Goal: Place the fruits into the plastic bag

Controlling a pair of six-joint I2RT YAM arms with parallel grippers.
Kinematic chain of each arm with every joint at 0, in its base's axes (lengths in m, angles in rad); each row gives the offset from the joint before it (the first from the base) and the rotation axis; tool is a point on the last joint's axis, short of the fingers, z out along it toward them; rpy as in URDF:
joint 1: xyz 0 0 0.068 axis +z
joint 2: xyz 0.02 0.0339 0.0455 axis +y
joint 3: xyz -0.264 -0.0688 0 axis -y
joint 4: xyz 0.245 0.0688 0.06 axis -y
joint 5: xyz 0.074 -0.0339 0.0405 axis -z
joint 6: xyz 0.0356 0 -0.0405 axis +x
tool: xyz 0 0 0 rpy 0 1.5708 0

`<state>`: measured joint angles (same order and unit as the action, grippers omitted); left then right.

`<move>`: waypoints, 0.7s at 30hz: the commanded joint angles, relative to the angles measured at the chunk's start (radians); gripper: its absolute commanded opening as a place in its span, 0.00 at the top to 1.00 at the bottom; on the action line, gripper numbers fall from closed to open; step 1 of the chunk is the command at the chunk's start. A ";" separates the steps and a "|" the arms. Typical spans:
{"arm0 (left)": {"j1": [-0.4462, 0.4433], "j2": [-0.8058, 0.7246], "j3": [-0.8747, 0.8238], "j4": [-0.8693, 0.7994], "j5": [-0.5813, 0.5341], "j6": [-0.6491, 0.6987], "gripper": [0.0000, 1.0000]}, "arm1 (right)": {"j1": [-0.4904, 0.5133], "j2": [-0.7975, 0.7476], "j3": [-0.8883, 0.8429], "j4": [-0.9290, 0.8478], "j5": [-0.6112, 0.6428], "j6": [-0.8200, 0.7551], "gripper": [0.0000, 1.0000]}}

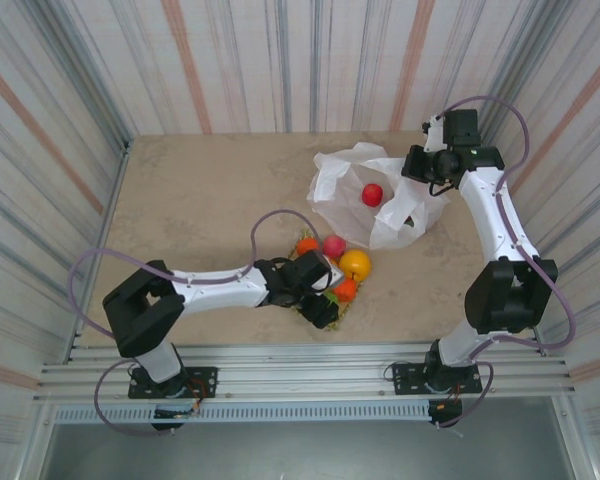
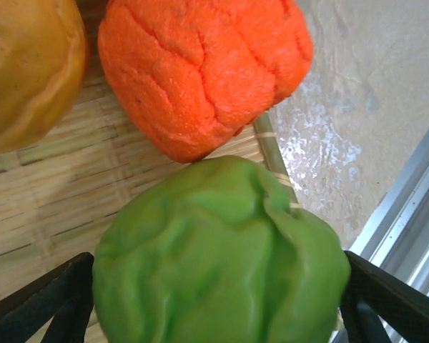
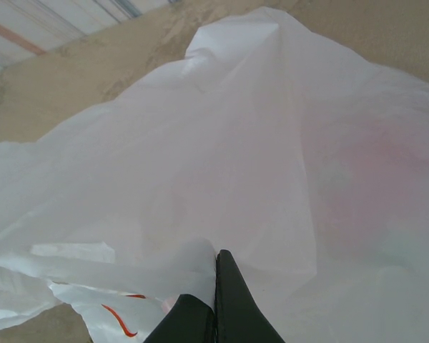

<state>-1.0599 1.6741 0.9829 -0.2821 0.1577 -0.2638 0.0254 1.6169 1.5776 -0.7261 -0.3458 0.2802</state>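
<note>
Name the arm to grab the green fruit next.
Left. The left jaws stand open either side of the green fruit; the right jaws are shut on the plastic bag.

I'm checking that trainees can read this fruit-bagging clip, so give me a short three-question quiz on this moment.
1. True or false: a red fruit lies inside the plastic bag.
2. What colour is the lumpy fruit between the fingers of the left claw? A orange; B green; C pink.
3. Fill in: the right claw is shut on the ___.

Key: 1 true; 2 B; 3 plastic bag.
</note>
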 commanded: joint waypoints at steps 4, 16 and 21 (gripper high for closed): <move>-0.002 0.011 0.018 0.023 -0.008 -0.037 0.23 | -0.005 -0.006 -0.004 0.003 -0.021 -0.013 1.00; -0.002 -0.241 -0.052 0.026 -0.069 0.014 0.37 | -0.006 -0.001 0.002 0.002 -0.022 -0.015 1.00; -0.002 -0.259 0.017 0.088 -0.127 0.080 0.37 | -0.008 -0.006 0.004 -0.006 -0.019 -0.018 1.00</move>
<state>-1.0599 1.4143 0.9569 -0.2420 0.0879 -0.2451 0.0254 1.6169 1.5772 -0.7261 -0.3500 0.2798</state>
